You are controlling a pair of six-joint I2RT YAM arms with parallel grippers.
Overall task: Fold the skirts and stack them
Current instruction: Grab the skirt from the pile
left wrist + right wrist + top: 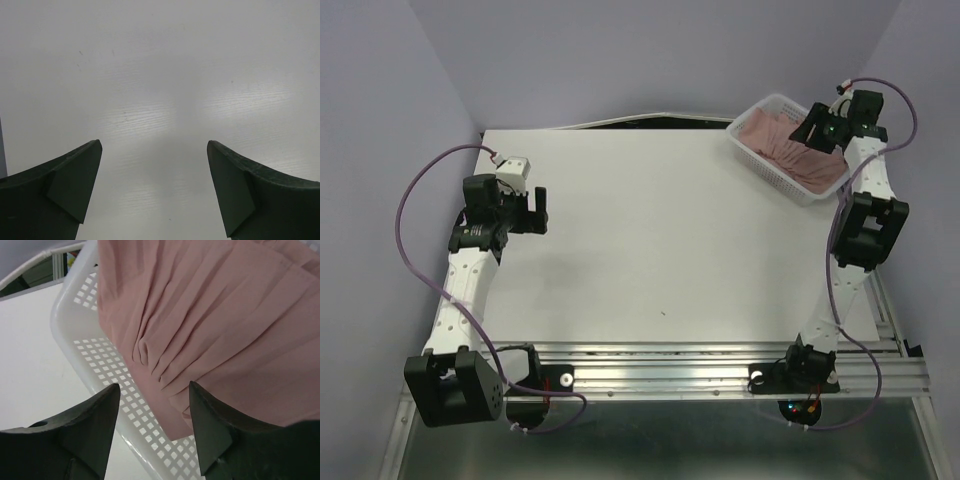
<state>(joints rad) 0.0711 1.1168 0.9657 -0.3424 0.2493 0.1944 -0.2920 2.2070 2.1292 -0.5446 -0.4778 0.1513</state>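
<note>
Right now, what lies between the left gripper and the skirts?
From the left gripper, only bare table, then the wall of the basket holding the skirts; the top view shows it.

The basket (761, 161) sits in the far right corner of the tabletop (650, 250). The skirts (782, 152) lie inside the basket. The right gripper (817, 133) hangs just above the skirts, over the right end of the basket. The left gripper (528, 207) is well apart from them, over the left side of the tabletop. The left arm base (455, 385) and the right arm base (800, 368) sit at the near edge, one at each side.
</note>
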